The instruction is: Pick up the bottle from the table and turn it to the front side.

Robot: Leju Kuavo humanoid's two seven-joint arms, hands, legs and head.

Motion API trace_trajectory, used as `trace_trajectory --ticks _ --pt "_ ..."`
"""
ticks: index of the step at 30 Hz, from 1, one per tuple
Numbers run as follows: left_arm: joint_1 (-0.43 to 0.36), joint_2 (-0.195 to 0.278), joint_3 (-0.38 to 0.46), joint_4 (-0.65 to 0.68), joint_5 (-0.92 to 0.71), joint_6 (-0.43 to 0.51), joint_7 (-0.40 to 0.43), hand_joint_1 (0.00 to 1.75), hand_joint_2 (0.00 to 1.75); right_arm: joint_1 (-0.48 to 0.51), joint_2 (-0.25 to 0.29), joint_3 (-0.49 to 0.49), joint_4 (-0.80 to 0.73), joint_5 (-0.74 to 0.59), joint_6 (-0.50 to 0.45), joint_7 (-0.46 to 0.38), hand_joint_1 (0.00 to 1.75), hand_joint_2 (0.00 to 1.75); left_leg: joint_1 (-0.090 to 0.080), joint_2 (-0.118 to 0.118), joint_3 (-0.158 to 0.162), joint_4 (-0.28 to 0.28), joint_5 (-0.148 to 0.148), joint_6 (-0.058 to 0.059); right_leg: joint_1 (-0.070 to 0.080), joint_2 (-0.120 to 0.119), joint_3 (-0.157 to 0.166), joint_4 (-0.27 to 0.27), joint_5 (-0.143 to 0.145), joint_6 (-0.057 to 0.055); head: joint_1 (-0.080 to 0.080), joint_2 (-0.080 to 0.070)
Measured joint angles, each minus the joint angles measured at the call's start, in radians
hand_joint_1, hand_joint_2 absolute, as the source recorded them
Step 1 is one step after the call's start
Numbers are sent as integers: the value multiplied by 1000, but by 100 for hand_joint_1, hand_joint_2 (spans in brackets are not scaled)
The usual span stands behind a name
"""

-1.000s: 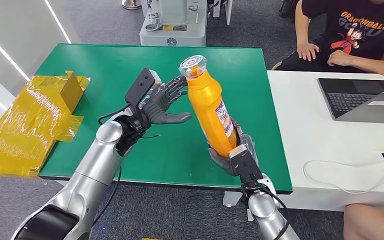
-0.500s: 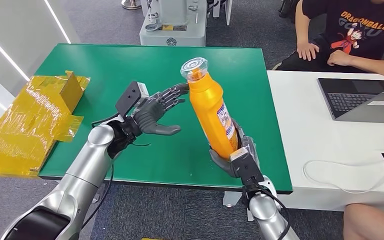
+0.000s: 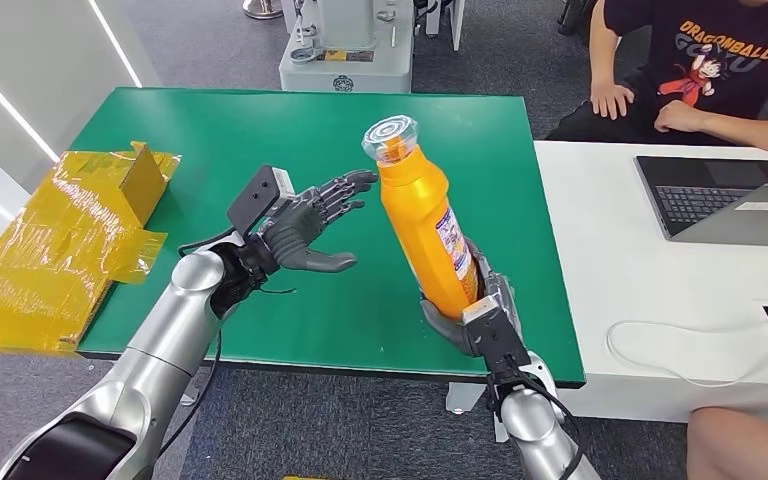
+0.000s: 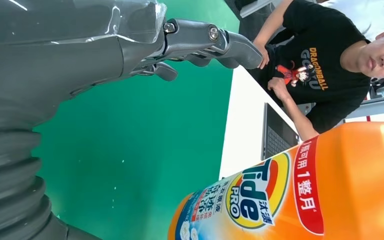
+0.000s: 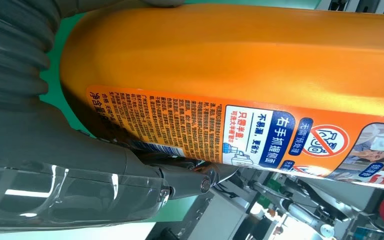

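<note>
Orange plastic detergent bottle (image 3: 422, 225) with a clear ribbed cap stands nearly upright above the green table (image 3: 210, 130) in the head view, its base gripped by the right hand (image 3: 465, 315) near the table's front edge. To its left the left hand (image 3: 305, 220) hovers with fingers spread and nothing in it, its fingertips (image 3: 360, 180) just beside the bottle's neck but apart from it. A crumpled yellow taped cardboard box (image 3: 60, 240) lies at the table's left side, and a seated person in a black shirt (image 3: 710, 70) is beside a white desk (image 3: 640, 260) bearing a grey laptop (image 3: 730, 200).

From the left wrist, the spread fingers (image 4: 205, 42) reach over the green surface, with the bottle's front label close by.

From the right wrist, the grey fingers press against the bottle's printed back label.
</note>
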State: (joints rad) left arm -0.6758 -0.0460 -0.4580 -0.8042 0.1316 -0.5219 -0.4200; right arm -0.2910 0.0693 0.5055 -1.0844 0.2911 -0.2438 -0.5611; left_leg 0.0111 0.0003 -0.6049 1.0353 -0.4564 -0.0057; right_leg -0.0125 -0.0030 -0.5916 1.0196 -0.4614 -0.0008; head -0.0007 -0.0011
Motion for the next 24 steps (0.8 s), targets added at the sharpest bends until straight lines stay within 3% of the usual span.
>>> trace_trajectory --ticks 14,24 --pt "0 5 -2 2 2 1 10 0 175 0 -4 0 -1 0 -1 2 175 175 0 0 0 0 0 0 0 0 0 0 0 0 0 0" --pt "-13 -32 -9 -9 -7 118 198 0 175 2 -4 0 2 3 -22 5 175 175 0 0 0 0 0 0 0 0 0 0 0 0 0 0"
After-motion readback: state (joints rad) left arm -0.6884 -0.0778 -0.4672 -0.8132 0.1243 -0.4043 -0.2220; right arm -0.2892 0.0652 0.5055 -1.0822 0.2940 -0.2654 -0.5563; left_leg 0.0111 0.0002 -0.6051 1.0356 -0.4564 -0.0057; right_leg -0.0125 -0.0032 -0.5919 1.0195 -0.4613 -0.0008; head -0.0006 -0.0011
